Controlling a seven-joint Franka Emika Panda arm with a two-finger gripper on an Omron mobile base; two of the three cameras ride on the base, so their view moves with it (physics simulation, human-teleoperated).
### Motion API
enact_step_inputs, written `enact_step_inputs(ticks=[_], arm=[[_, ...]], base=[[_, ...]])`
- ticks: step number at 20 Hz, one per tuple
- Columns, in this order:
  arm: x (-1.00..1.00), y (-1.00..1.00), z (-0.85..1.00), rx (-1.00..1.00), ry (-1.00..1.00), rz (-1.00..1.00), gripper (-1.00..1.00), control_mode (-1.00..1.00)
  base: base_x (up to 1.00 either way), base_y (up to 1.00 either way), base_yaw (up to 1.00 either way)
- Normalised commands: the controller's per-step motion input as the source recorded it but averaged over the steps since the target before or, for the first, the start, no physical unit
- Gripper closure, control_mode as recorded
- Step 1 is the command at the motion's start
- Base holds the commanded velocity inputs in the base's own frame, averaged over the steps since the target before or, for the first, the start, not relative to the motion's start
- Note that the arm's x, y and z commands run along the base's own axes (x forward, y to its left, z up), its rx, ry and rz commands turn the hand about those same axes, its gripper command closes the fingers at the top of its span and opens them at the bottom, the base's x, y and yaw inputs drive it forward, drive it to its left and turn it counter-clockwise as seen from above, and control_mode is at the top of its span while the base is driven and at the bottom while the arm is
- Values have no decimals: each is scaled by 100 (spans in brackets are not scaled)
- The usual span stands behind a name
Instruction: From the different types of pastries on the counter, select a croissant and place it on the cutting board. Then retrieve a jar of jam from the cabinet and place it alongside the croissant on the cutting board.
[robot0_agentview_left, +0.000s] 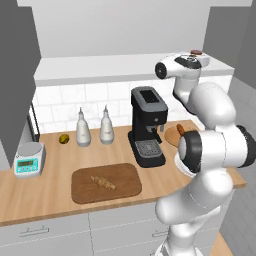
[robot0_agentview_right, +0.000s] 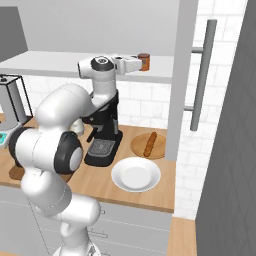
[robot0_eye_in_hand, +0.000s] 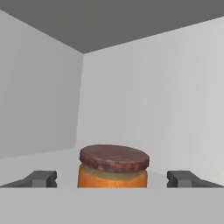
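Note:
The croissant (robot0_agentview_left: 103, 182) lies in the middle of the dark cutting board (robot0_agentview_left: 82, 194) on the counter (robot0_agentview_left: 45, 192). The jar of jam (robot0_eye_in_hand: 113, 171), orange with a brown lid, stands on the cabinet shelf near the back corner. My gripper (robot0_eye_in_hand: 113, 179) is raised to that shelf and open, one fingertip (robot0_eye_in_hand: 41, 178) on each side of the jar with clear gaps. From the base views the jar (robot0_agentview_right: 144, 62) sits just past the hand (robot0_agentview_right: 127, 64). The stick pastry (robot0_agentview_right: 149, 144) rests on a round wooden plate.
A black coffee machine (robot0_agentview_left: 147, 125) stands below my arm. Two white bottles (robot0_agentview_left: 83, 129) are by the wall, and a scale (robot0_agentview_left: 29, 159) sits at the left. A white plate (robot0_agentview_right: 136, 175) lies near the counter's front edge. The open cabinet door (robot0_agentview_right: 182, 75) hangs at the right.

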Motion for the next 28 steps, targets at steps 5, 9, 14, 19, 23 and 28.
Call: enact_step_inputs(ticks=[5, 9, 14, 19, 23, 28], arm=[[9, -2, -11, 0, 11, -2, -100, -100], [7, -13, -18, 0, 10, -4, -100, -100], [9, -12, -9, 0, 6, -4, -100, -100], [20, -2, -6, 0, 9, -5, -100, -100], [4, -5, -2, 0, 4, -4, -100, -100], [1, -3, -2, 0, 0, -4, 100, -100]], base=[[0, 0, 0], [0, 0, 0], [0, 0, 0], [0, 0, 0], [0, 0, 0], [0, 0, 0]])
